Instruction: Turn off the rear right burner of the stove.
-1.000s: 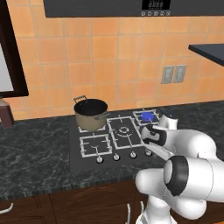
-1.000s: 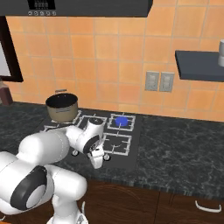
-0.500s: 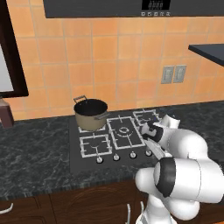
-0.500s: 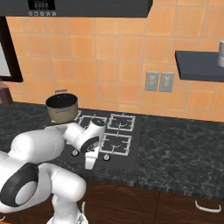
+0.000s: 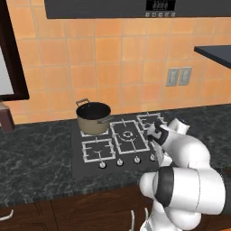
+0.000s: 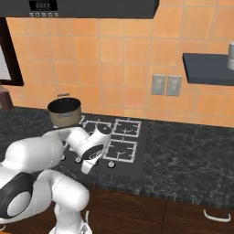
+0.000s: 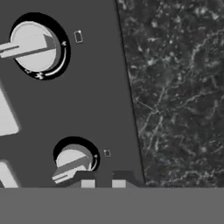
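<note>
Blue flame gone from rear right burner [image 6: 127,127]; nearest knob [image 7: 73,162] bar points sideways.

Dark speckled counter [image 5: 36,153], black stove [image 5: 85,162] set in it

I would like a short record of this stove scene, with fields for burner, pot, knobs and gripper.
stove: black cooktop, pale wire grates
rear right burner: no blue flame visible
pot: on rear left grate
gripper: low over the knob row, near the stove's front edge
nearest knob: silver, just beside the fingertips
counter: dark speckled stone
</note>
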Robot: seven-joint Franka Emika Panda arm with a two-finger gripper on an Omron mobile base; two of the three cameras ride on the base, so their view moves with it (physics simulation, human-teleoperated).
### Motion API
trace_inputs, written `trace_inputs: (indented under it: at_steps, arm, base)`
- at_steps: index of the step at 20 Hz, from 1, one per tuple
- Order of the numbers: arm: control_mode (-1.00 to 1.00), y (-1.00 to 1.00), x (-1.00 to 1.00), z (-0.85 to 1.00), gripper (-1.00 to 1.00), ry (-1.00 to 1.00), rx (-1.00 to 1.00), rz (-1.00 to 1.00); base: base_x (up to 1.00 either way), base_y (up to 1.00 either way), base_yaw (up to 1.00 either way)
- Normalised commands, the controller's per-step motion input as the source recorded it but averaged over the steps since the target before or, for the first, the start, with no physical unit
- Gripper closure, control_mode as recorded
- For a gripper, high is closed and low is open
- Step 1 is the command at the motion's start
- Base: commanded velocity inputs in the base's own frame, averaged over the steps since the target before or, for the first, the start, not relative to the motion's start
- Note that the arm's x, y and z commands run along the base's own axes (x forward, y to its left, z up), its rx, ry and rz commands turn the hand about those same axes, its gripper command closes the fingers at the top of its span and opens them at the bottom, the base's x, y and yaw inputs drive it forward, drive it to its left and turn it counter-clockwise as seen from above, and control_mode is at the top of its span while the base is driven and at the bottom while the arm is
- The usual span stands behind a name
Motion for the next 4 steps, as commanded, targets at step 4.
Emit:
trace_inputs:
  at_steps: [4]
  arm:
    - [-1.00, 0.00, 0.00, 0.00, 1.00, 0.00, 0.00, 0.00]
  base:
    - [0.00, 0.00, 0.00]
